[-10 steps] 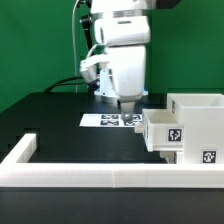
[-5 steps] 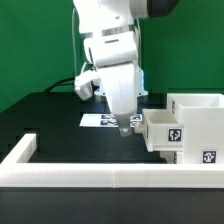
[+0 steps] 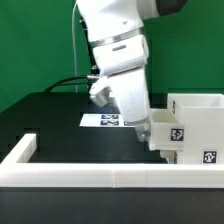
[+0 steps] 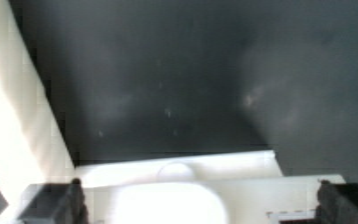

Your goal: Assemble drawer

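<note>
The white drawer housing (image 3: 197,118) stands at the exterior view's right, open-topped from here, with a tag low on its front. A small white tray (image 3: 168,133) with a tag sits against its left side. My gripper (image 3: 147,136) is tilted and reaches down to the tray's left edge. In the wrist view the gripper (image 4: 199,205) is open, with its dark fingertips (image 4: 55,203) far apart and a blurred white part of the tray (image 4: 179,176) between them. I cannot tell whether the fingers touch it. A second tray shows beneath the first.
The long low white rail (image 3: 100,172) runs along the front and bends back at the exterior view's left; it also shows in the wrist view (image 4: 16,95). The marker board (image 3: 104,120) lies on the black table (image 3: 60,125) behind the gripper.
The arm has swung toward the exterior view's right and tilted, bringing the gripper from above the marker board down to the tray's left edge.
</note>
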Available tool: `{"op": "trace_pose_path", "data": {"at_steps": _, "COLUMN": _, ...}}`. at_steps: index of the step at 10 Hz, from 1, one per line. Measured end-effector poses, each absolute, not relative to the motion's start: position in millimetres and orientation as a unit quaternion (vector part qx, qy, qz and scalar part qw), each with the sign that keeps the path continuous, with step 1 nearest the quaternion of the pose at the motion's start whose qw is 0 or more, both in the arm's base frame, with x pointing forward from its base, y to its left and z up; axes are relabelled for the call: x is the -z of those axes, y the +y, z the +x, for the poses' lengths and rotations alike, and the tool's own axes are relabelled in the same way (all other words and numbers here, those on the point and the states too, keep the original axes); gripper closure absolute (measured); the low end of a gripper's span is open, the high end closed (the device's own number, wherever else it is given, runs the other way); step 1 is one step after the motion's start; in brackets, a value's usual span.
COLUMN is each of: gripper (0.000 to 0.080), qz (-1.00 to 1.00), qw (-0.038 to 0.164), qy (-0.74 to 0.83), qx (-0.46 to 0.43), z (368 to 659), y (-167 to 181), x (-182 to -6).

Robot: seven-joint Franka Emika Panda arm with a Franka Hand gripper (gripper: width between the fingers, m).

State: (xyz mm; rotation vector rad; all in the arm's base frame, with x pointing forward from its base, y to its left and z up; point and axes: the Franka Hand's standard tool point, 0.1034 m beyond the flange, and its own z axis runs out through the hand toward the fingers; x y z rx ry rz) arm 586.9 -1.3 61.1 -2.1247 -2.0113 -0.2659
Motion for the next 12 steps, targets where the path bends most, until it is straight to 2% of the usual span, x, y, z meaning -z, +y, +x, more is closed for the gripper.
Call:
{"op": "trace_pose_path", "data": {"at_steps": 2, "gripper": 0.0151, "qz": -0.721, "qw": 0.088, "qy": -0.683, "qx": 0.076, "z": 586, "y": 4, "x": -57.9}}
{"op": "trace_pose_path", "data": {"at_steps": 5, "gripper": 0.0151, "qz": -0.720, "qw": 0.088, "qy": -0.684, "qx": 0.075, "z": 585, "y": 1, "x": -56.8}}
{"op": "trace_pose_path", "data": {"at_steps": 6, "gripper": 0.0151, "qz": -0.698, "qw": 0.081, "qy": -0.707, "qx": 0.081, "z": 583, "y": 4, "x": -54.4}}
{"op": "trace_pose_path", "data": {"at_steps": 9, "gripper": 0.0151, "qz": -0.712, "qw": 0.087, "qy": -0.692, "qx": 0.080, "z": 583, "y": 30, "x": -56.3}}
{"op": "trace_pose_path", "data": {"at_steps": 12, "gripper": 0.0151, "qz": -0.712, "qw": 0.083, "qy": -0.693, "qx": 0.074, "z": 582, "y": 26, "x": -55.6}}
